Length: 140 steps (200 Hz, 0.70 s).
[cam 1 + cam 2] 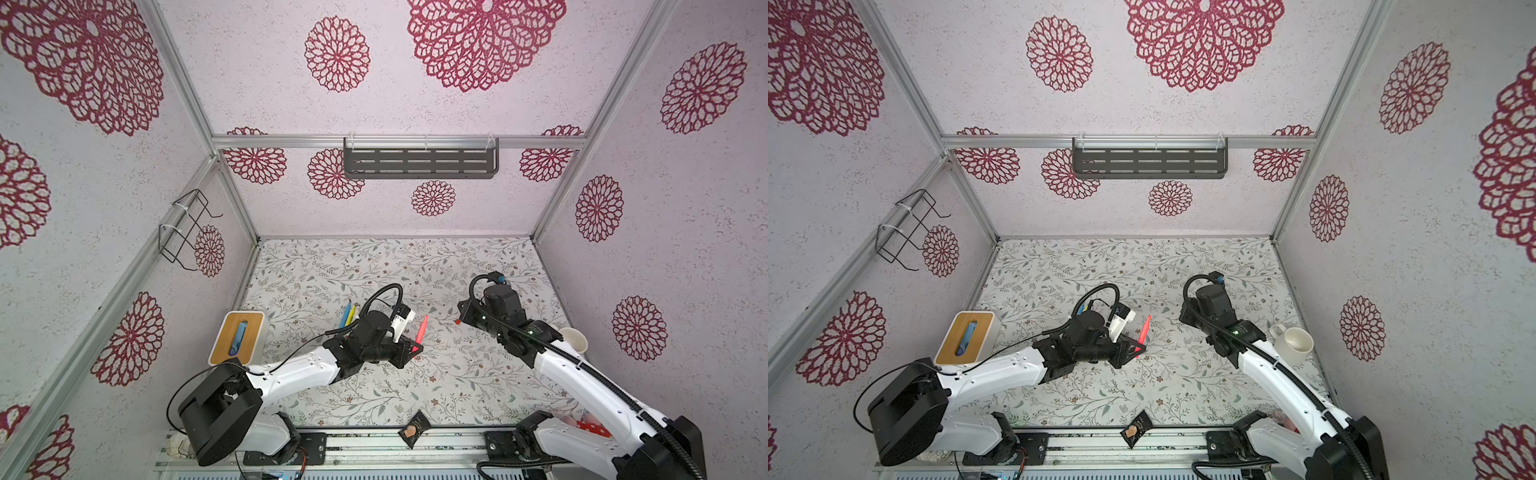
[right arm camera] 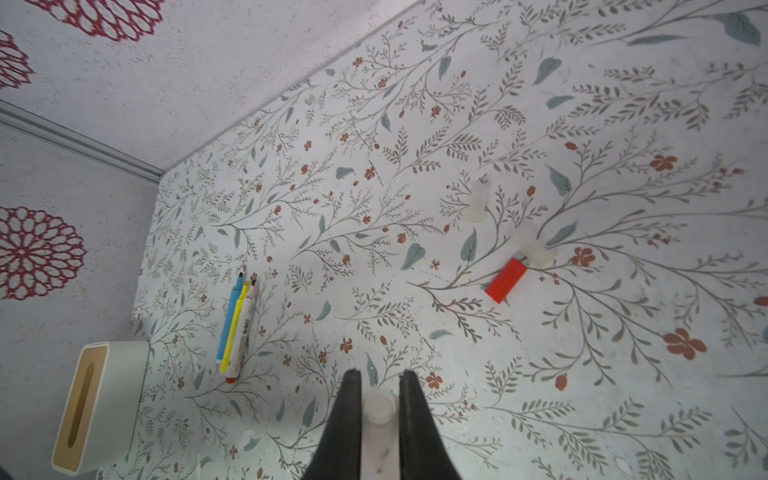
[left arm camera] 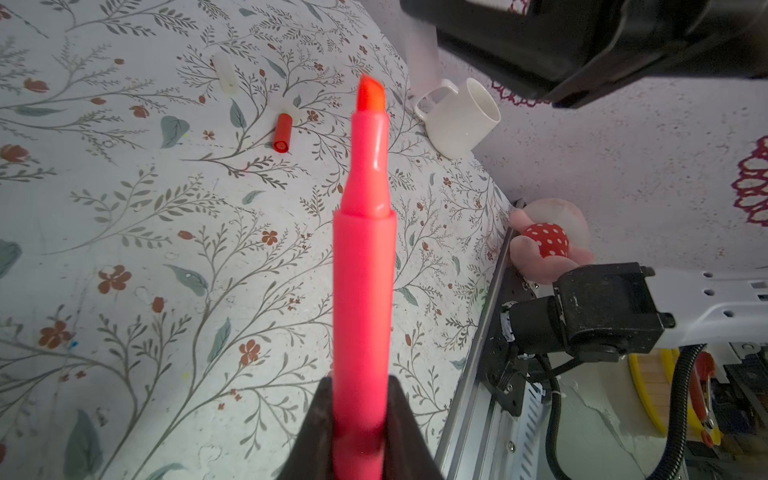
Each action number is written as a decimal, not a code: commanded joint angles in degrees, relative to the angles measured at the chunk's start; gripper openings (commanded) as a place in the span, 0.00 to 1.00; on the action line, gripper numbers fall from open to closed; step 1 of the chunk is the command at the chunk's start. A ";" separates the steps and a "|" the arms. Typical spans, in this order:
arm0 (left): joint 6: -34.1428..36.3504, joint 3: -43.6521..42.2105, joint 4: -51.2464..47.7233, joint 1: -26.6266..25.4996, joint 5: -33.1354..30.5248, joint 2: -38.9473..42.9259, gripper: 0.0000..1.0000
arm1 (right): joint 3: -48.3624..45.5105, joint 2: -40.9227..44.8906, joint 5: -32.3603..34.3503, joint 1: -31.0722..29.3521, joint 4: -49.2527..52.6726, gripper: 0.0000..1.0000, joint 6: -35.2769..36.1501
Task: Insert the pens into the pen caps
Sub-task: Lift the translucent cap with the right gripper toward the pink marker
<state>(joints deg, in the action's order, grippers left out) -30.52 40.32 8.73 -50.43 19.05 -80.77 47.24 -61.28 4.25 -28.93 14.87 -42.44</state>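
Note:
My left gripper (image 3: 359, 382) is shut on a pink-red pen (image 3: 363, 270). Its bare orange tip points up and away over the mat, as both top views show (image 1: 422, 330) (image 1: 1144, 332). My right gripper (image 2: 380, 374) is shut on a translucent white pen cap (image 2: 378, 409), its open mouth facing outward. It hovers at the right of the mat (image 1: 461, 312). A red pen cap (image 2: 506, 280) and two translucent caps (image 2: 478, 199) lie on the mat. Blue (image 2: 230, 320), yellow (image 2: 237, 328) and pale-bodied (image 2: 246, 332) pens lie side by side near the left.
A wood-topped white box (image 1: 237, 343) stands at the mat's left edge. A white mug (image 1: 1293, 343) stands upright at the right edge beside my right arm. A dark wrapper (image 1: 413, 430) sits on the front rail, and a pink plush toy (image 3: 544, 241) at the front right corner.

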 commanded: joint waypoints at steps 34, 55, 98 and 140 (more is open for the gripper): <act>-1.02 1.29 4.16 -2.78 0.67 -3.54 0.00 | 1.07 3.12 -4.59 0.13 -9.55 0.06 -0.61; -1.56 1.85 5.26 -3.00 1.09 -4.37 0.00 | -0.90 4.19 -7.15 0.12 -13.68 0.06 -1.90; -1.73 3.05 6.39 -3.00 1.70 -5.10 0.00 | -4.21 6.16 -9.17 0.03 -17.67 0.06 -3.18; -1.71 4.39 6.40 -3.00 2.38 -5.86 0.00 | -6.19 6.81 -10.74 -0.01 -19.94 0.05 -3.67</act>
<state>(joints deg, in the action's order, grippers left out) -32.21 43.05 12.91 -52.84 20.38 -85.56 41.15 -55.99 -4.86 -28.93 -0.62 -45.12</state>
